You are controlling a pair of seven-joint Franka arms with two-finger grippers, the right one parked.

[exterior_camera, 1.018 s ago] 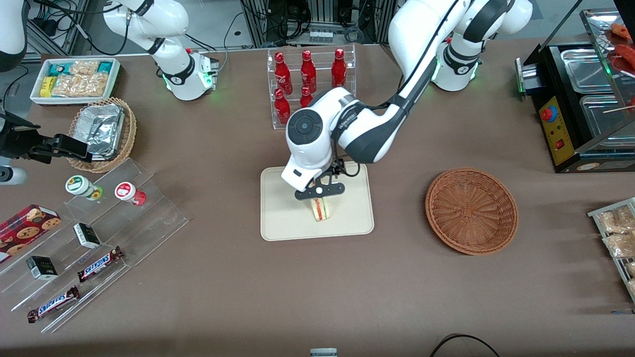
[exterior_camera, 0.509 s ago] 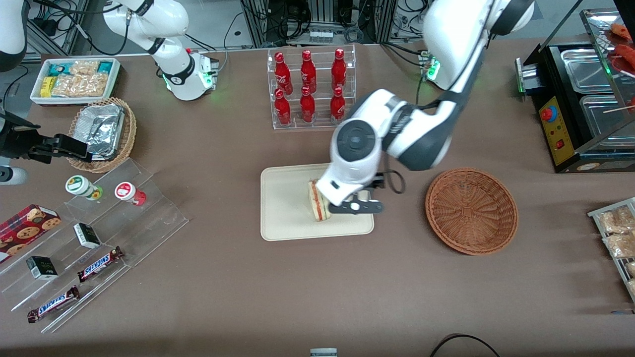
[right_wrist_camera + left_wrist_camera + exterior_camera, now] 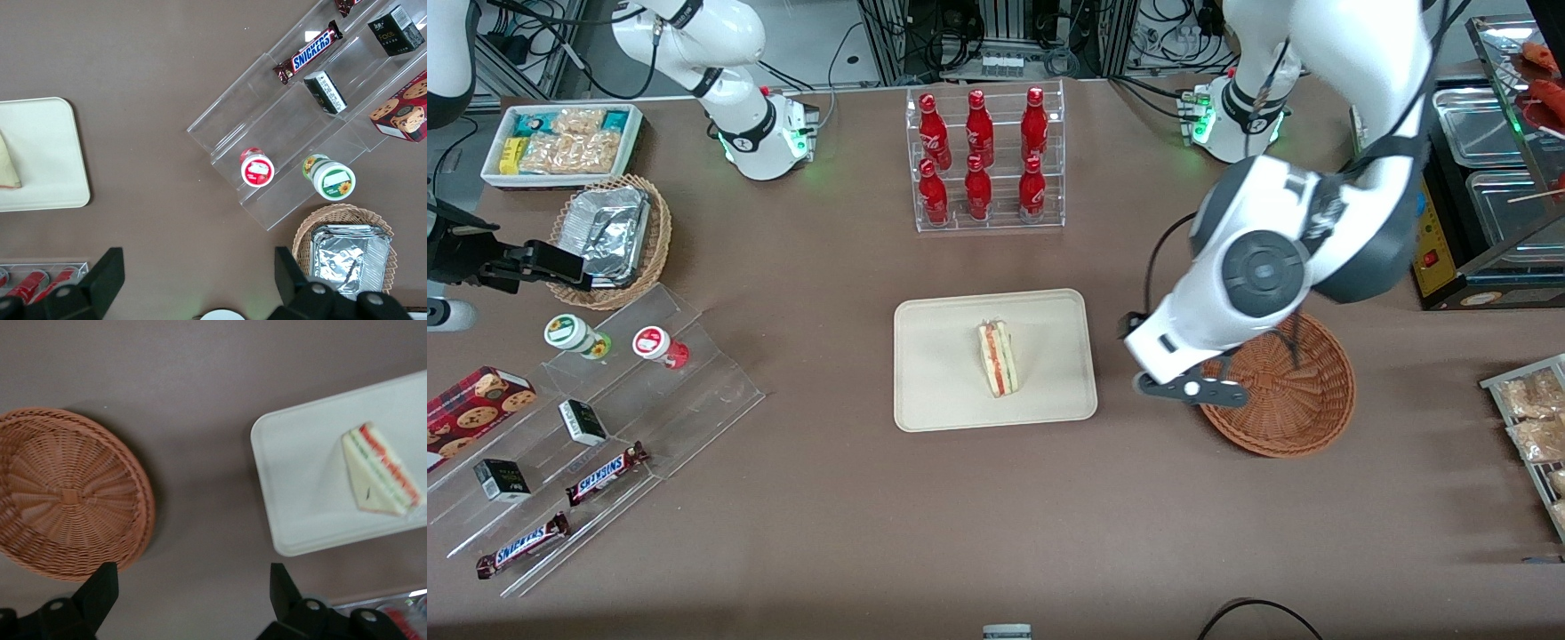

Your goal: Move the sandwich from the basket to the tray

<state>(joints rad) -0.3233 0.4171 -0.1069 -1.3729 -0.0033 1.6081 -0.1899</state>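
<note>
On the tray (image 3: 943, 373) lies the sandwich (image 3: 997, 358); gripper (image 3: 1190, 389) above basket (image 3: 1303, 418)

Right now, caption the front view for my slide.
Sandwich lies on tray; open gripper hovers over basket rim.

Cream tray (image 3: 943, 373), reddish-brown woven basket (image 3: 1303, 409), black gripper (image 3: 190, 603)

End effector (image 3: 1189, 389) off sandwich (image 3: 997, 358), basketward.
</note>
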